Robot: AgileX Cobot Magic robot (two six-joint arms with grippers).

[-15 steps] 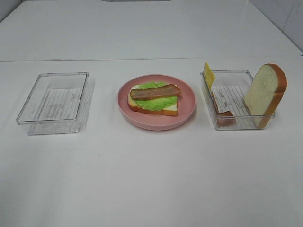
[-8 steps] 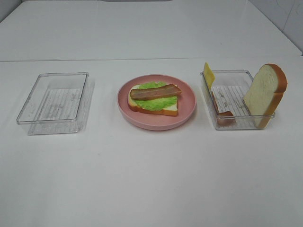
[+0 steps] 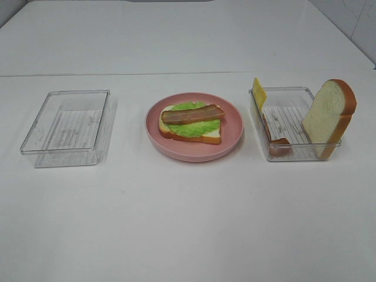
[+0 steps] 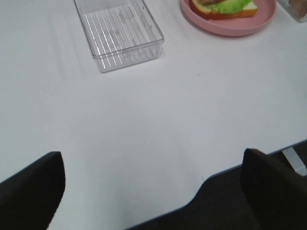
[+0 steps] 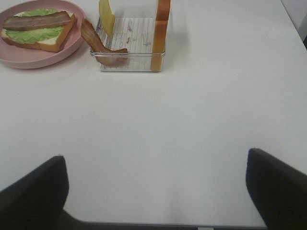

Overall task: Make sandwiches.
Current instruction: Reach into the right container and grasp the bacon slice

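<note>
The left claw point(image 4: 151, 158) and right claw point(image 5: 154, 158) gape wide above the table's point(image 4: 144, 120) near edge.

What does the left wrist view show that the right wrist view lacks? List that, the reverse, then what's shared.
Left wrist only: the ribbed clear tray. Right wrist only: the cheese slice and upright bread slice. Both: the loose bacon strip and the pink plate with the open sandwich.
</note>
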